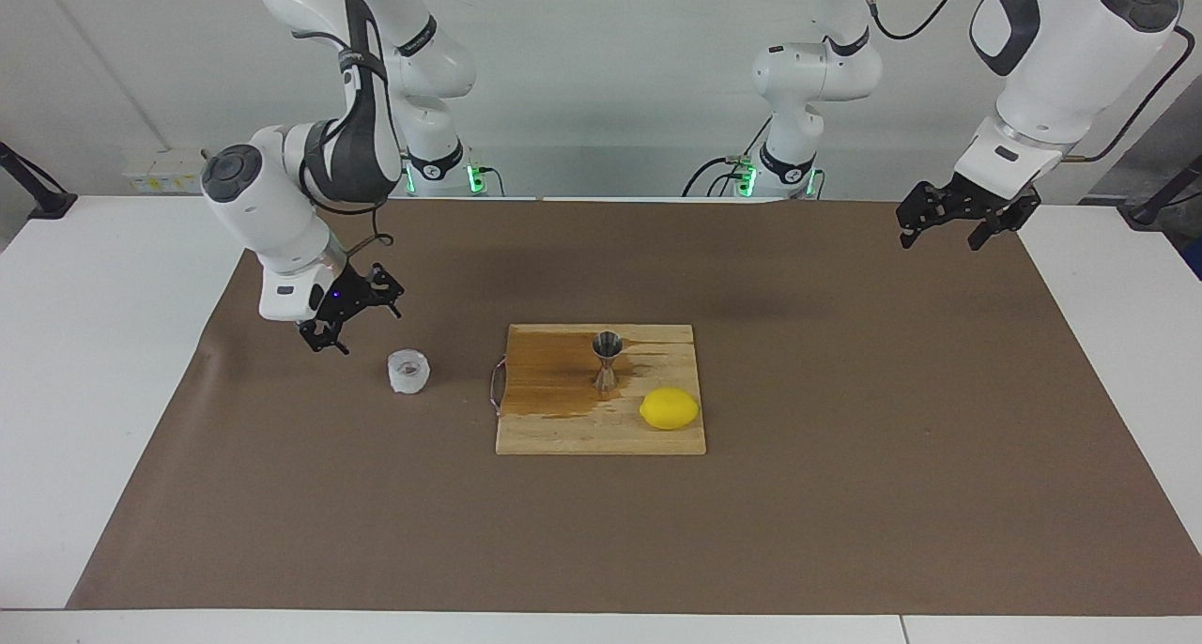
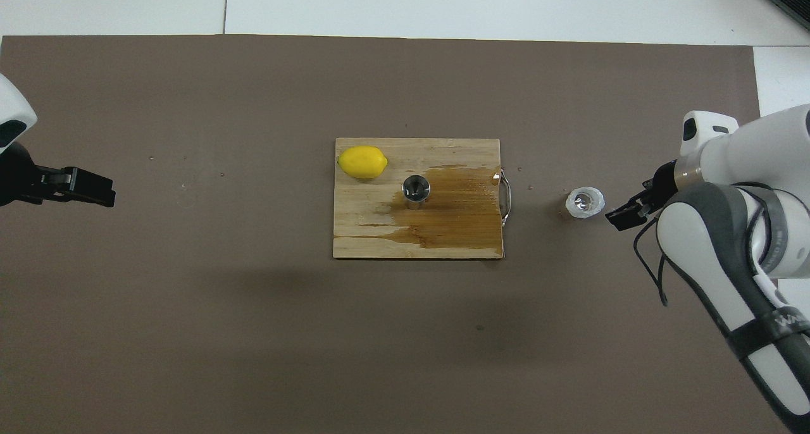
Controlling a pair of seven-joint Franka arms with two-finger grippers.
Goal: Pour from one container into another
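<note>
Your translucent crinkly cup [image 1: 408, 371] stands upright on the brown paper mat [image 1: 845, 494], off the wooden cutting board [image 1: 563, 428] toward the right arm's end of the table, just beside the board's metal handle [image 1: 495, 385]. You can see something clear inside it from overhead [image 2: 585, 202], but how much it holds is hard to make out.

The steel jigger [image 1: 607, 360] stands upright on the board, near its middle. In the overhead view only its round mouth [image 2: 416, 188] shows; the waist and lower cone are hidden beneath it. A dark wet stain [image 2: 452, 209] spreads over the board around the jigger and toward the handle. A lemon [image 1: 670, 408] lies on the board, farther from the robots than the jigger, not touching it.

The right gripper [image 1: 349, 317] hangs well above the mat, near the cup and apart from it. Its fingers look spread and hold nothing. Overhead [image 2: 626, 214], most of it is hidden by the arm's own wrist and forearm.

The left gripper [image 1: 950, 222] waits over the mat at the left arm's end, well apart from everything. Its fingers stand parted and empty. Overhead it is cut off by the frame edge, showing part of the wrist and a dark finger [image 2: 82, 186].
</note>
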